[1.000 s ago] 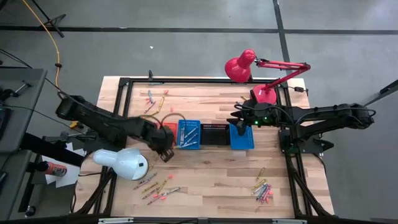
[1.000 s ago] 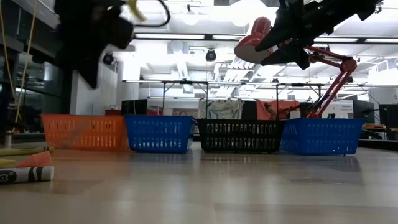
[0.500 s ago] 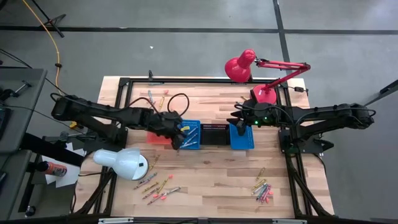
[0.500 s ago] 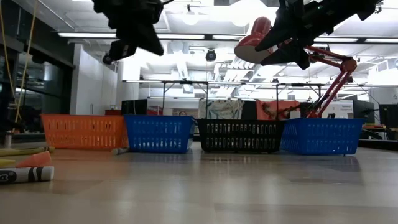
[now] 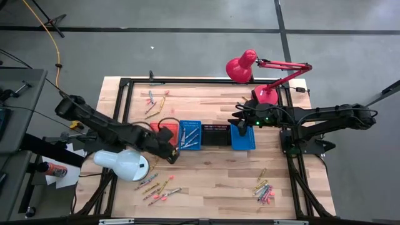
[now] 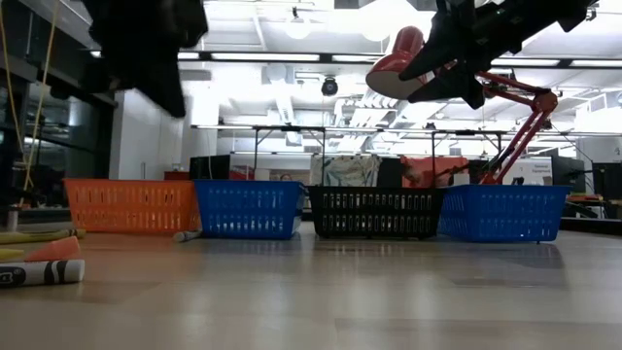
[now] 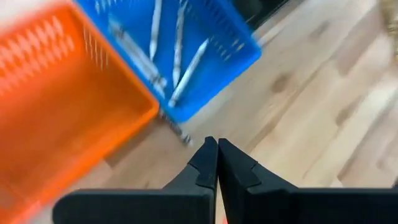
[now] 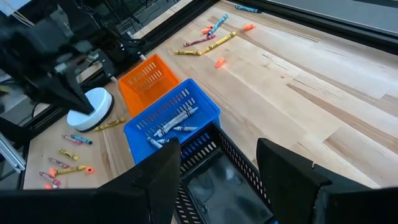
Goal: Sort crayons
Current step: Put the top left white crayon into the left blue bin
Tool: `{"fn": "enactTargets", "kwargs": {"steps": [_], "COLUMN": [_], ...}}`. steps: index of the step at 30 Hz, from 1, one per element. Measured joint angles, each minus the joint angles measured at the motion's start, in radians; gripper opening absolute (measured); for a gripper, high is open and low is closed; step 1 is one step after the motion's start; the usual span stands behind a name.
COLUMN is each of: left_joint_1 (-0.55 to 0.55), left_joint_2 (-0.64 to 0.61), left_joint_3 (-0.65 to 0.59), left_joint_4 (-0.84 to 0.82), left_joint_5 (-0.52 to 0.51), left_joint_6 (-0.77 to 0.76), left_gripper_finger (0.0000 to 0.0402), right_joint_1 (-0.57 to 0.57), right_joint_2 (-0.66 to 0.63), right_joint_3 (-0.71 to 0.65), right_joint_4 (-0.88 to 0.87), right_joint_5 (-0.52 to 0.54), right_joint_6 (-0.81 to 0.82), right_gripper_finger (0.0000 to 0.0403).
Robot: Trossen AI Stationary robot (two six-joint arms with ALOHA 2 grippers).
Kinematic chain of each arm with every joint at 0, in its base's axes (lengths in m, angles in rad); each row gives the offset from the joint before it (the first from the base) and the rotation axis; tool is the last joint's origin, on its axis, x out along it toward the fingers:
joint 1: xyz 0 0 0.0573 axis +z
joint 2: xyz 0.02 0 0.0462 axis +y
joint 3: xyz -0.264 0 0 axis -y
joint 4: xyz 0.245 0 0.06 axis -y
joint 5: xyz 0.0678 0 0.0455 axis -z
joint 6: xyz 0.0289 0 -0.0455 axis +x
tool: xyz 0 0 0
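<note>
Left claw [image 5: 167,152] hangs over the desk [image 5: 212,181] just in front of the orange basket [image 5: 157,133], fingers pressed together with nothing between them — its wrist view shows them pinched to a seam. So it looks like the gap between picks: several grey crayons lie in the blue basket [image 5: 190,134] beside the orange one, and one stray stick [image 7: 177,129] sits on the wood at that basket's corner. The loose crayons [image 5: 156,187] wait in a cluster near the front left, another bunch [image 5: 264,189] at front right, a few [image 5: 156,100] at the back. Next move, by my reading, is to spread those fingers and drop onto a single stick, lined up along its length.

Right claw [image 5: 240,122] hovers half open above the black basket [image 5: 215,133] and the second blue basket [image 5: 244,139], empty.

Hard to make out — the orange basket's contents, partly under the arm; the white lamp head [image 5: 122,164] covers some desk; the low view shows the left arm only as a dark blur.
</note>
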Motion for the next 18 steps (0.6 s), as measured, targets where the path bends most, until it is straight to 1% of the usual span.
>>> {"fn": "enactTargets", "kwargs": {"steps": [6, 10, 14, 18], "left_joint_1": [0.023, 0.039, 0.047, 0.05], "left_joint_2": [0.153, 0.208, 0.225, 0.24], "left_joint_3": [0.005, 0.009, 0.009, 0.01], "left_joint_4": [0.003, 0.009, 0.009, 0.015], "left_joint_5": [0.131, 0.151, 0.153, 0.153], "left_joint_6": [-0.092, -0.166, -0.235, -0.266], "left_gripper_finger": [0.0, 0.0001, 0.0001, 0.0007], "right_joint_1": [0.0, 0.0, 0.0, 0.0], "right_joint_2": [0.0, 0.0, 0.0, 0.0], "right_joint_3": [0.0, 0.0, 0.0, 0.0], "right_joint_4": [-0.034, -0.068, -0.086, -0.094], "right_joint_5": [0.0, 0.0, 0.0, 0.0], "right_joint_6": [-0.002, -0.002, -0.002, -0.01], "right_gripper_finger": [0.0204, 0.0204, 0.0204, 0.0204]}}
